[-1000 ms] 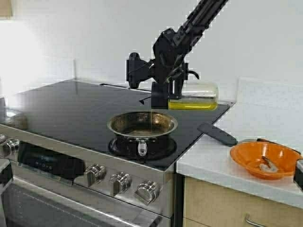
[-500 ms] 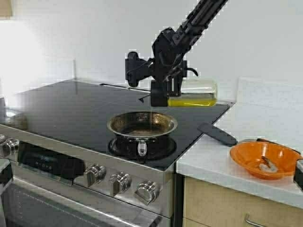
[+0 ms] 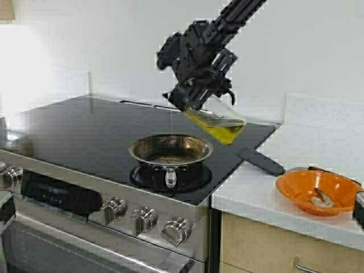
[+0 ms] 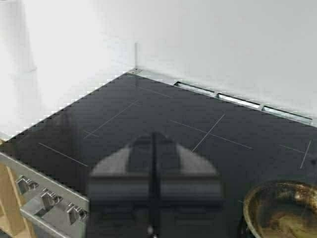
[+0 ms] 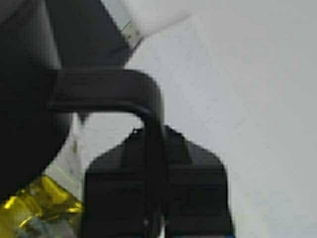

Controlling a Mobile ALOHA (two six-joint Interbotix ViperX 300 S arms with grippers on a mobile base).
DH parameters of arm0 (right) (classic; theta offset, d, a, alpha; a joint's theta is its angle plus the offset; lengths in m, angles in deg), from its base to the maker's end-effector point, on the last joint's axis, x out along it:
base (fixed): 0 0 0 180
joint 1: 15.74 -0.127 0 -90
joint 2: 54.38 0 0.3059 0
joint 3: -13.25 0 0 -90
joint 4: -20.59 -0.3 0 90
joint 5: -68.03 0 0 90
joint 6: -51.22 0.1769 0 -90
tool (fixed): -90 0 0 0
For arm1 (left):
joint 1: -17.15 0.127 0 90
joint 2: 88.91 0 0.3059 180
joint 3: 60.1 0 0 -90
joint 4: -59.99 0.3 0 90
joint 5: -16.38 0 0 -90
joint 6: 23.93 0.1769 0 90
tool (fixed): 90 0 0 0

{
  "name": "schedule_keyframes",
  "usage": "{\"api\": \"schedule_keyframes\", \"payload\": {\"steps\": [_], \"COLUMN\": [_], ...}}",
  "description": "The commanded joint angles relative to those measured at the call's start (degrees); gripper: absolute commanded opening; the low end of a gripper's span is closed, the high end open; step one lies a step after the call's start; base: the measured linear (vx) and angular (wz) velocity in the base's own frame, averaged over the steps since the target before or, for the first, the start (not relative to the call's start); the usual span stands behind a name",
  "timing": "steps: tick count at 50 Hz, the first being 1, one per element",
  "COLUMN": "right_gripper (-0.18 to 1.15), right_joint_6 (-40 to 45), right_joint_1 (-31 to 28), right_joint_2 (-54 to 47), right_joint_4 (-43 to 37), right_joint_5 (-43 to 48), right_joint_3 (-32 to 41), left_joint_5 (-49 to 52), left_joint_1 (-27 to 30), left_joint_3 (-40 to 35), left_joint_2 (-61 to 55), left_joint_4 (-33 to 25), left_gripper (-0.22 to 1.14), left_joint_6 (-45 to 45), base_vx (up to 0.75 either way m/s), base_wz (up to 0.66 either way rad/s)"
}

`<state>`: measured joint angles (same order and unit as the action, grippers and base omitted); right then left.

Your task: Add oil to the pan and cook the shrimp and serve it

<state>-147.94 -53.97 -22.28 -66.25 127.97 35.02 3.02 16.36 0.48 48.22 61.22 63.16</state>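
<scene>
Above a black glass stove [image 3: 85, 128], the right pincer [image 3: 200, 94] is clamped tight on the black handle [image 5: 114, 91] of a clear jug [image 3: 219, 122], holding it tilted in the air over the far side of the pan [image 3: 170, 149], lid end raised toward the arm and base hanging lower to the right. The yellow-green oil [image 3: 223, 132] has pooled in the jug's lower end, and a thin thread of it runs down toward the pan. The small steel pan sits on the front burner, handle pointing at the knobs [image 3: 145, 219]. To the right, on the pale surface [image 3: 318, 142], an orange bowl [image 3: 318, 190] holds the small pale shrimp [image 3: 319, 199], with a black utensil [image 3: 260, 161] lying between stove and bowl. The left pincer [image 4: 154, 198], its fingers pressed together on nothing, waits over the stove's left side.
</scene>
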Motion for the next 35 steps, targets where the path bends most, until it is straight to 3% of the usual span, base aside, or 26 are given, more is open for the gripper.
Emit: {"api": "schedule_keyframes", "payload": {"steps": [1, 16, 27, 35], "right_gripper": [0.05, 0.05, 0.05, 0.05], "right_joint_6": [7.65, 29.44, 45.35, 48.34], "right_joint_1": [-0.09, 0.0, 1.49, 2.81], "right_joint_2": [7.82, 15.82, 22.94, 31.55], "right_joint_4": [-0.26, 0.7, 6.94, 11.6], "right_joint_5": [0.35, -3.52, -8.35, -10.28], "right_joint_3": [-0.35, -9.93, -18.81, -26.72], "left_joint_5": [-0.26, -0.26, -0.26, -0.26], "left_joint_1": [0.0, 0.0, 0.0, 0.0], "left_joint_3": [-0.53, -0.53, -0.62, -0.53], "left_joint_2": [-0.35, -0.35, -0.35, -0.26], "left_joint_4": [-0.09, -0.09, -0.09, -0.09], "left_gripper": [0.02, 0.02, 0.03, 0.02], "left_joint_6": [-0.09, -0.09, -0.09, -0.09], "base_vx": [0.0, 0.0, 0.0, 0.0], "base_wz": [0.0, 0.0, 0.0, 0.0]}}
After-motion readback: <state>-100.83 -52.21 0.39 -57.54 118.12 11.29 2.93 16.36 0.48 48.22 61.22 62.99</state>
